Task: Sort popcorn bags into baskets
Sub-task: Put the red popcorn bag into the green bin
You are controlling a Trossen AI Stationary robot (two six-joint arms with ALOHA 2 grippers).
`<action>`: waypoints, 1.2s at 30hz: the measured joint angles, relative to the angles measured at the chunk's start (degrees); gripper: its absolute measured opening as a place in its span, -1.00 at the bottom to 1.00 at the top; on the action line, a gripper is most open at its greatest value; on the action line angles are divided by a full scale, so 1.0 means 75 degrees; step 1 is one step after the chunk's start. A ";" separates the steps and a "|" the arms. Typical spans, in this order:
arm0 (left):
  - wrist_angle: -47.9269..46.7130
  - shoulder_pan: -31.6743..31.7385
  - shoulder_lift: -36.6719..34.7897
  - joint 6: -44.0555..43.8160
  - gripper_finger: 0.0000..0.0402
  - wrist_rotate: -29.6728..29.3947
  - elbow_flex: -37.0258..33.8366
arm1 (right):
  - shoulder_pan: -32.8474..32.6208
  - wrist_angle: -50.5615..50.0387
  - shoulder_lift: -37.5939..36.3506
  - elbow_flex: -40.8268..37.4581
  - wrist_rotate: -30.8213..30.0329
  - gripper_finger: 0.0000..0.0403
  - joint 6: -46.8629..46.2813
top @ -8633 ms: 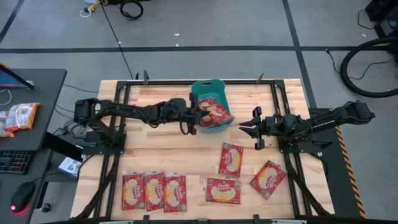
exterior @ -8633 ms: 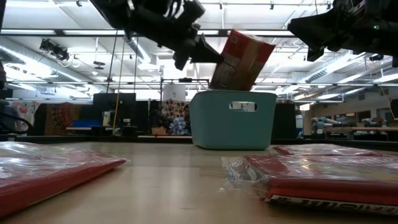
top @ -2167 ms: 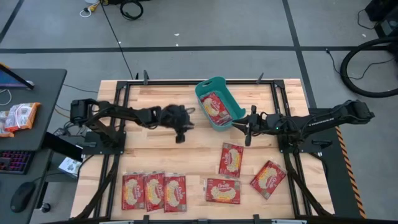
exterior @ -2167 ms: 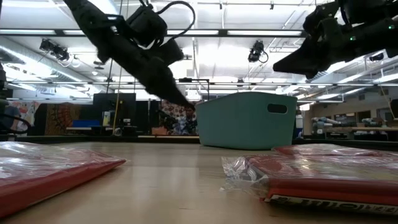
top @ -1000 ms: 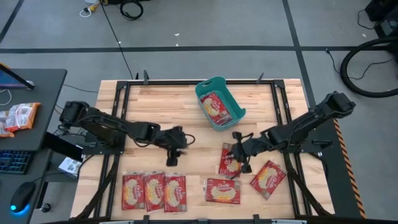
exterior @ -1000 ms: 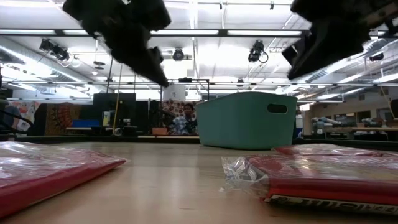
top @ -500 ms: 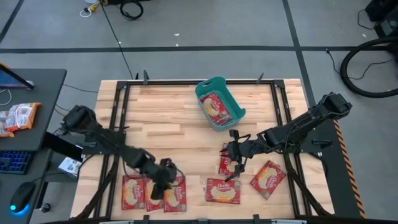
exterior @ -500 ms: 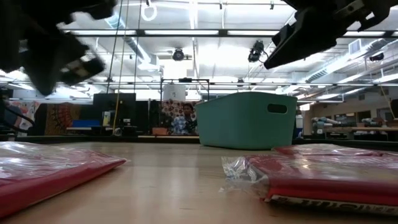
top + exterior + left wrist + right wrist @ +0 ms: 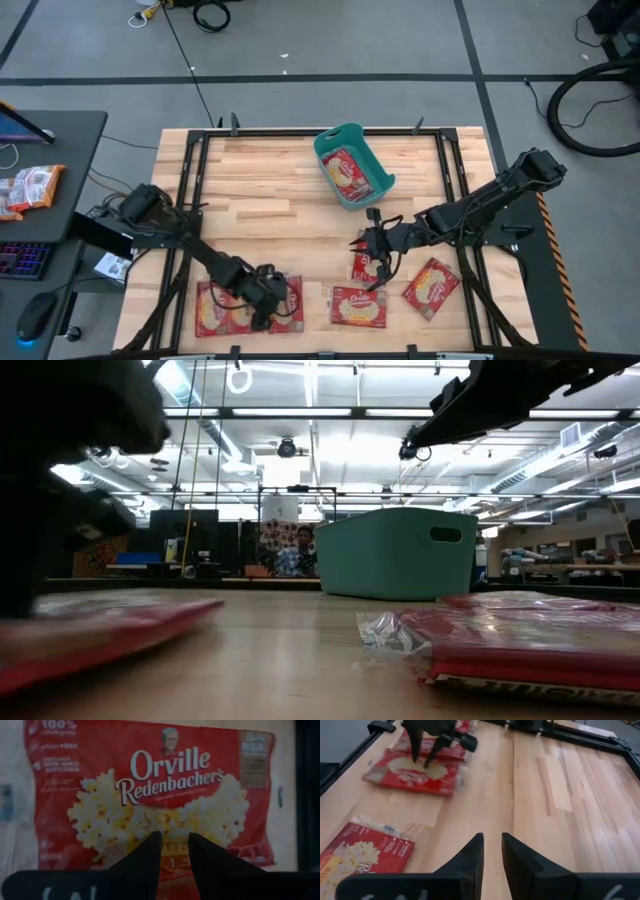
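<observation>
Red packet filling the left wrist view: left gripper [image 9: 173, 851] down on one of the popcorn bags [image 9: 145, 800] at the table's near-left corner, fingers [image 9: 145, 855] narrowed to a slim gap, nothing pinched yet. Right gripper [image 9: 368, 243] poised over another bag [image 9: 367, 262] near mid-table, fingers close together, empty. Teal basket [image 9: 352, 168] well apart at the far edge, more than one packet already inside. Likely trouble: slick wrapper and a flat bag offering no edge, so a slipped pinch, or neighbouring bags dragged along in the row.
</observation>
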State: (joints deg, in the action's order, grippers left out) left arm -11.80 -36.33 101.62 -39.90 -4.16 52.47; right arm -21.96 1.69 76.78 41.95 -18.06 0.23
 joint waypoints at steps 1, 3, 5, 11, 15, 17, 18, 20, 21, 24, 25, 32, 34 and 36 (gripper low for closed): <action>-0.0036 0.0024 0.0015 0.0001 -0.48 -0.0428 0.0001 | 0.0000 0.0037 0.0002 0.0000 0.0002 -0.64 -0.0001; -0.0097 0.0143 0.0017 0.0004 -0.49 -0.1133 -0.0014 | 0.0012 0.0067 0.0002 0.0000 0.0002 -0.64 -0.0002; -0.0207 0.0269 0.0036 0.0027 -0.49 -0.1842 -0.0020 | 0.0017 0.0081 0.0002 0.0000 0.0000 -0.64 -0.0002; -0.0435 0.0715 0.0049 0.0360 -0.49 -0.3105 -0.0053 | 0.0022 0.0269 0.0004 0.0000 0.0005 -0.64 0.0000; -0.0461 0.0809 -0.0030 0.1137 -0.49 -0.3046 0.0247 | 0.0052 0.0519 0.0002 0.0000 0.0008 -0.64 -0.0002; -0.0710 0.0733 -0.0089 0.1805 -0.49 -0.3037 0.0519 | 0.0050 0.0581 0.0003 0.0000 0.0011 -0.64 -0.0002; -0.0780 0.0690 -0.0095 0.2266 -0.49 -0.3036 0.0637 | 0.0050 0.0607 0.0002 0.0000 0.0014 -0.64 -0.0007; -0.0922 0.0561 -0.0095 0.3197 -0.49 -0.3053 0.0747 | 0.0052 0.0631 0.0004 0.0000 0.0011 -0.64 -0.0029; -0.1041 0.0487 -0.0095 0.3663 -0.48 -0.3095 0.0764 | 0.0050 0.0643 0.0002 0.0000 0.0013 -0.64 -0.0029; -0.1460 0.0310 -0.0093 0.4609 -0.43 -0.3274 0.0781 | 0.0052 0.0752 0.0002 0.0000 0.0014 -0.64 -0.0023; -0.1650 0.0286 -0.0088 0.4773 -0.39 -0.3270 0.0783 | 0.0052 0.0801 0.0004 0.0000 0.0014 -0.64 -0.0025; -0.2134 0.0337 0.0075 0.5524 0.00 -0.3376 0.0788 | 0.0050 0.0881 0.0005 -0.0003 0.0017 -0.64 -0.0131; -0.2114 0.0337 0.0164 0.5944 0.09 -0.3438 0.0788 | 0.0050 0.0889 0.0005 -0.0003 0.0017 -0.64 -0.0148; -0.2116 0.0334 0.0310 0.6406 0.13 -0.3446 0.0790 | 0.0051 0.0890 0.0002 -0.0003 0.0017 -0.64 -0.0148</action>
State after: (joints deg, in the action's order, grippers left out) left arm -27.67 -33.82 103.94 8.14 -30.01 58.40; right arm -21.58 8.37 76.79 41.93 -17.93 -0.89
